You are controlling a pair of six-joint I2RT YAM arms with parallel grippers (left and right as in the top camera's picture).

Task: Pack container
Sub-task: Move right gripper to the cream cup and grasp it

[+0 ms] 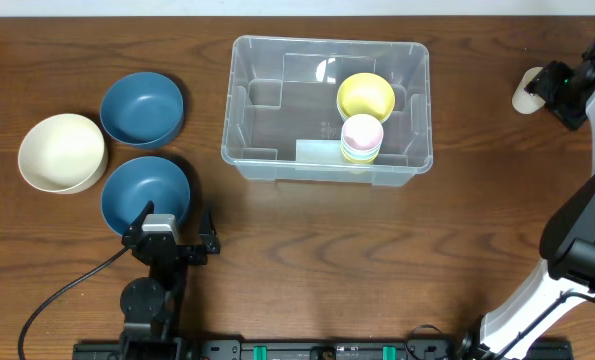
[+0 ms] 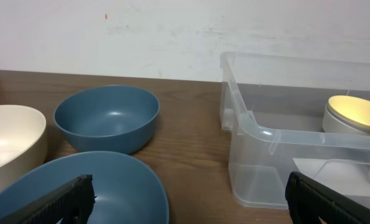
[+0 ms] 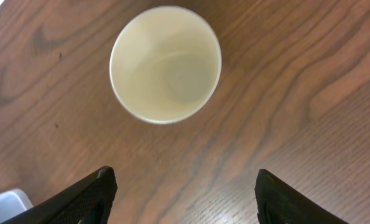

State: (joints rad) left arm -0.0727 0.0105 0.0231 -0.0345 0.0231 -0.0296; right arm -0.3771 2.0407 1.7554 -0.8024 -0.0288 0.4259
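The right gripper (image 3: 185,182) stands wide with nothing between its fingers, just short of an upright cream cup (image 3: 165,64) on bare wood well right of the container (image 1: 327,42), which sits mid-table. The left gripper (image 2: 191,196) gapes empty front-left of the container, above the rim of a blue bowl (image 2: 104,183). Bare table separates that bowl from the container's left wall.

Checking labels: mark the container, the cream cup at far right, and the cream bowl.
container (image 1: 277,125), overhead view, bare floor at its left end.
cream cup (image 3: 166,65), right wrist view, inside of the cup.
cream bowl (image 1: 62,152), overhead view, inner centre.
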